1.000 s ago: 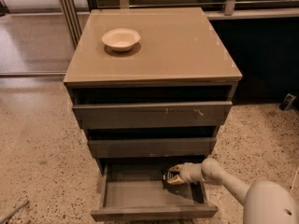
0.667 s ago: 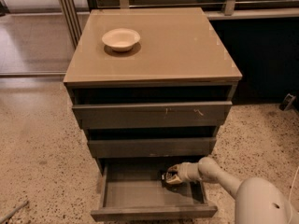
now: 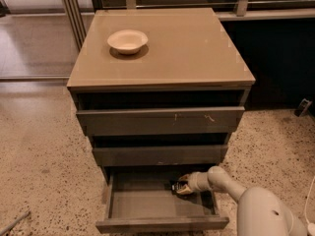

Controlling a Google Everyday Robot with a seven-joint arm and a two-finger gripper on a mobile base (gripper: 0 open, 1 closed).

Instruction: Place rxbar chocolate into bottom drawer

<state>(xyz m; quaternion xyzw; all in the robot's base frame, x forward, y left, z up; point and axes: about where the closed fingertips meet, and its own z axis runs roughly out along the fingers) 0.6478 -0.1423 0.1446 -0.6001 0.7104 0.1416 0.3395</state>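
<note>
Where the bottom drawer (image 3: 142, 201) lies open, jaws hold rxbar chocolate (image 3: 175, 186) right-of-centre.

Cabinet top (image 3: 197, 48) carries a cream bowl (image 3: 127, 41); gripper (image 3: 181, 187) inside bottom drawer (image 3: 145, 203).

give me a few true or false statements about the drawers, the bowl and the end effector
1. The bottom drawer is pulled open. True.
2. The bowl sits inside the bottom drawer. False: it stands on the cabinet top, towards the back left.
3. The end effector is inside the bottom drawer, on its right side. True.
4. The snack bar lies on the cabinet top beside the bowl. False: it is at the end effector's tip, down in the bottom drawer.
</note>
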